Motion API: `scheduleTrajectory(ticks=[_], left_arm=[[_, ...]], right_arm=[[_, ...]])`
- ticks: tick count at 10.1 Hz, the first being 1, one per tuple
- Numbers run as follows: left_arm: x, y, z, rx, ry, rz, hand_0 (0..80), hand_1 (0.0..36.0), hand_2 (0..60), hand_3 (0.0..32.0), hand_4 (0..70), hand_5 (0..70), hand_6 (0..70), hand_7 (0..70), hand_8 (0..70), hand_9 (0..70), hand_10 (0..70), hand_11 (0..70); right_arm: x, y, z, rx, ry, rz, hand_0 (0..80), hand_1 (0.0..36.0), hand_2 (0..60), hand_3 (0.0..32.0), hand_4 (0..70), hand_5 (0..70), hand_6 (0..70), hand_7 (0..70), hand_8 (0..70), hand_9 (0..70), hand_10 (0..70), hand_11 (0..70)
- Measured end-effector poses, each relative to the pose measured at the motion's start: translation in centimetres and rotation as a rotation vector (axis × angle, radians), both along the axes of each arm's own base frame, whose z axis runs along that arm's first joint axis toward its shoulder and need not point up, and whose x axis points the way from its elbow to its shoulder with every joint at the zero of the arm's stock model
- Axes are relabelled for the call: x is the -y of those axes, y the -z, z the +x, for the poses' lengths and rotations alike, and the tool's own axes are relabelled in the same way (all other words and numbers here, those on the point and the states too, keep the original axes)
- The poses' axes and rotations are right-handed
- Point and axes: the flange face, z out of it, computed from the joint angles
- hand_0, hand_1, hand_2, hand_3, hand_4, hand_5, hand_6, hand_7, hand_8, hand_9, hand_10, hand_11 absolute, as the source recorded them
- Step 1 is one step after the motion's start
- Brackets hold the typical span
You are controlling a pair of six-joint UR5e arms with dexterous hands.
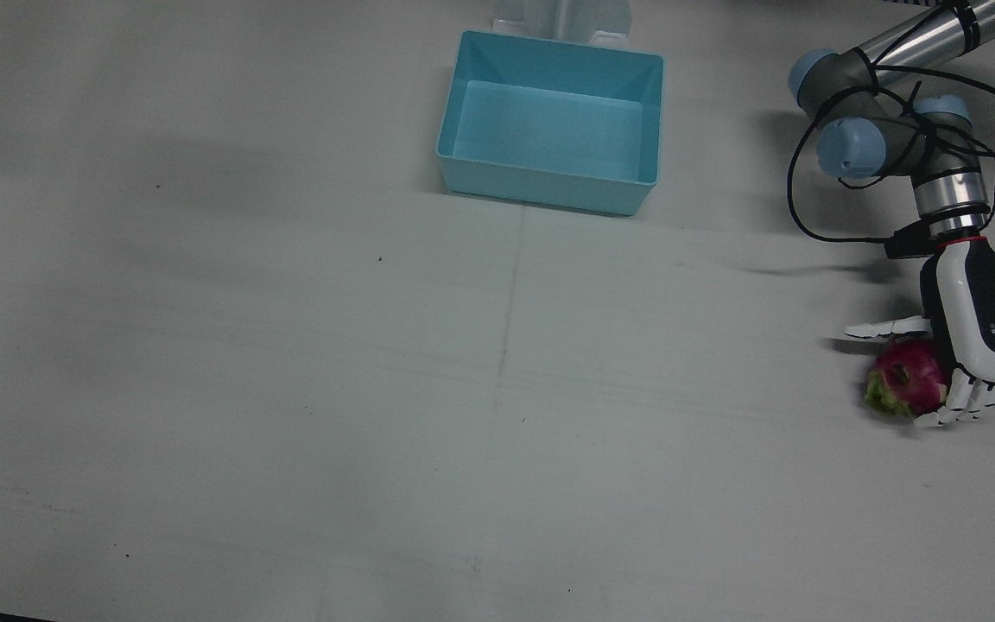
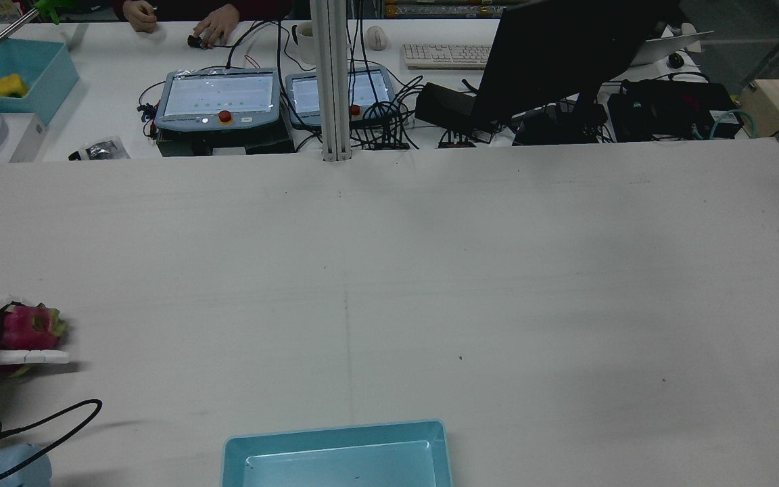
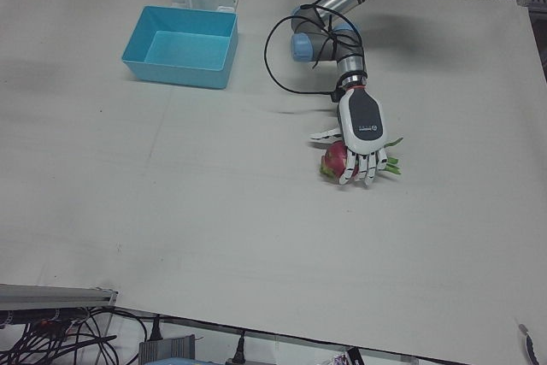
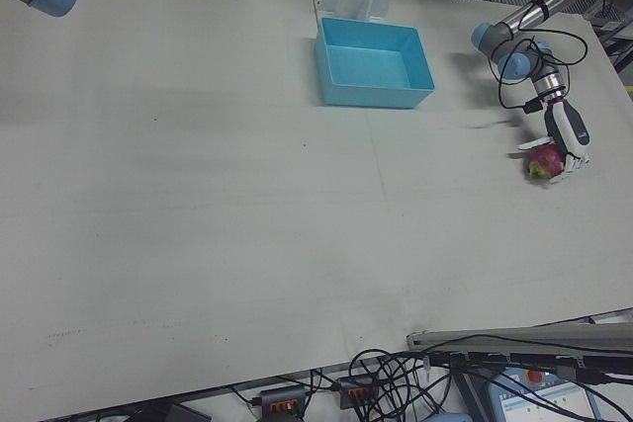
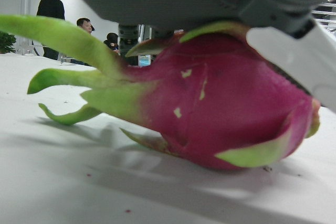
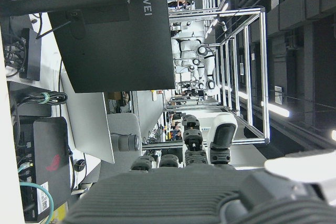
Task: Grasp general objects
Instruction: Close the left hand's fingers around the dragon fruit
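Note:
A pink dragon fruit (image 1: 903, 384) with green scales lies on the white table at the robot's far left. It also shows in the rear view (image 2: 24, 327), the left-front view (image 3: 333, 160) and the right-front view (image 4: 543, 162). My left hand (image 1: 981, 320) lies over it, palm down, with the fingers stretched past its far side and the thumb out to the other side. The fingers are not closed on it. The left hand view shows the fruit (image 5: 220, 108) close under the palm, resting on the table. My right hand (image 6: 184, 192) shows only in its own view, empty, facing the monitors.
An empty light blue bin (image 1: 541, 186) stands at the table's middle near the pedestals; it also shows in the rear view (image 2: 335, 433). A black cable (image 1: 808, 173) loops off the left wrist. The operators' desk with a monitor (image 2: 565, 54) lies beyond the far edge.

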Motion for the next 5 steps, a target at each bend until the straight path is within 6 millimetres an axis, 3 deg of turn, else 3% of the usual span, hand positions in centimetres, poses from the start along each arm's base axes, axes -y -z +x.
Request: scheduleTrajectory(ticks=[1,2,4,5], left_arm=[[0.01,0.13,-0.16,0.009,0.010,0.005,19.6,0.0,18.7,0.0,70.0,69.8,70.0,70.0,70.0,70.0,70.0,70.0],[0.01,0.23,-0.30,0.016,0.016,0.008,13.5,0.0,28.2,0.0,70.0,70.0,70.0,70.0,70.0,70.0,70.0,70.0],[0.00,0.43,-0.42,0.021,0.023,0.009,8.2,0.0,33.1,0.0,70.0,70.0,70.0,70.0,70.0,70.0,70.0,70.0],[-0.02,0.53,-0.52,0.014,0.030,0.011,4.2,0.0,43.4,0.0,70.0,70.0,70.0,70.0,70.0,70.0,70.0,70.0]], right_arm=[[0.00,0.00,0.00,0.000,0.000,0.000,0.0,0.0,0.0,0.0,0.0,0.0,0.0,0.0,0.0,0.0,0.0,0.0],[0.00,0.00,0.00,0.000,0.000,0.000,0.0,0.0,0.0,0.0,0.0,0.0,0.0,0.0,0.0,0.0,0.0,0.0],[0.00,0.01,0.00,0.000,0.000,0.000,0.0,0.0,0.0,0.0,0.0,0.0,0.0,0.0,0.0,0.0,0.0,0.0],[0.00,0.01,0.00,0.000,0.000,0.000,0.0,0.0,0.0,0.0,0.0,0.0,0.0,0.0,0.0,0.0,0.0,0.0]])
